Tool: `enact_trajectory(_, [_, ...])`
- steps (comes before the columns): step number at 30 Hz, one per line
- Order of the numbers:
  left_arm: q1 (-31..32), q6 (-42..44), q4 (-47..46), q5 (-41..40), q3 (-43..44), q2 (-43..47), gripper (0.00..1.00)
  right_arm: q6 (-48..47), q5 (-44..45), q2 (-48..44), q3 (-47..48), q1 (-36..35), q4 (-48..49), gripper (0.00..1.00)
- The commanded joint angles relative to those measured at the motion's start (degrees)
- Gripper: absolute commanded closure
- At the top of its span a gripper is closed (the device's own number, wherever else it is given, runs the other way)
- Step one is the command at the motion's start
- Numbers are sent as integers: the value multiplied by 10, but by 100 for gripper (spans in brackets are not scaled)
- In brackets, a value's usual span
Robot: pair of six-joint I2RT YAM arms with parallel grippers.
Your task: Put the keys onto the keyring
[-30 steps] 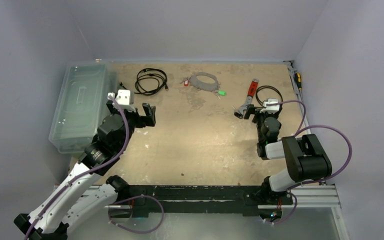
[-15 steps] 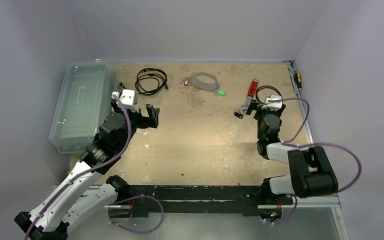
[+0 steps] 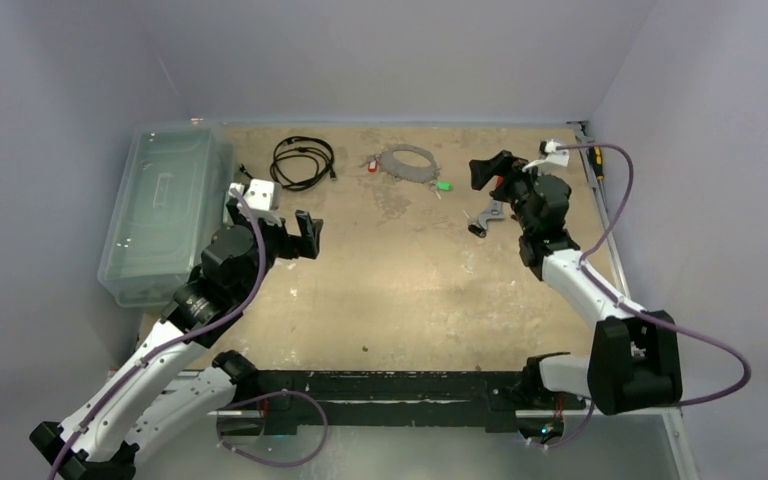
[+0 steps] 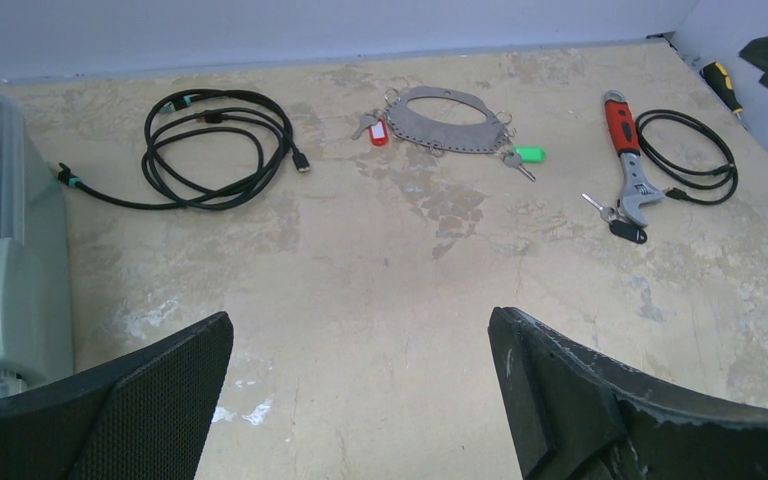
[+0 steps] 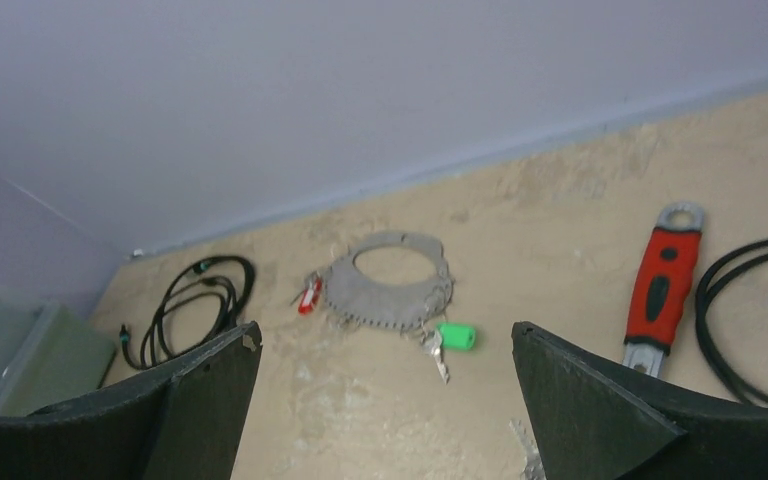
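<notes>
The keyring is a flat grey hoop lying at the far middle of the table. It also shows in the left wrist view and the right wrist view. A red-tagged key lies at its left edge. A green-tagged key lies at its right. A black-headed key lies by the wrench jaw. My left gripper is open, empty and well short of the ring. My right gripper is open, empty and raised to the right of the ring.
A red-handled wrench lies right of the ring, with a black cable coil beside it. Another black cable coil lies left of the ring. A clear plastic bin stands at the left edge. A screwdriver lies at the far right wall.
My right arm has lifted from low beside the wrench and swung toward the back, so its open gripper now faces the keyring. My left gripper has edged slightly right.
</notes>
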State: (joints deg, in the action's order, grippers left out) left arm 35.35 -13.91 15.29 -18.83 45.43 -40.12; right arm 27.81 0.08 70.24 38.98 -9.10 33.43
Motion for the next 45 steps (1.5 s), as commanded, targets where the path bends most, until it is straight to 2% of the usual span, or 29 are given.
enact_trajectory(1, [-3,7,-11,-7,13,5,1,32,-48,28,79,-6,-124,1])
enact_trajectory(8, [-3,11,-9,-1,15,7,1,-4,-33,148,222,-36,-231,1])
enact_trajectory(13, [-3,11,-9,-3,15,11,1,-18,24,261,354,-77,-328,1])
enact_trajectory(17, [-3,7,-11,-4,12,13,1,-32,30,324,442,-100,-381,3])
enact_trajectory(23, [-3,5,-11,0,13,11,1,-64,38,414,571,-130,-473,14])
enact_trajectory(27, [-3,5,-10,-8,12,17,1,-85,68,465,637,-151,-520,16])
enact_trajectory(31, [-3,6,-11,-15,12,23,1,-93,76,502,693,-157,-555,25])
enact_trajectory(37, [-3,4,-13,-13,10,27,1,-94,115,544,745,-164,-590,32])
enact_trajectory(40, [-3,4,-12,-10,11,26,1,-95,123,564,757,-165,-599,43])
enact_trajectory(45, [-3,3,-13,-9,11,27,1,-102,142,591,776,-164,-616,51])
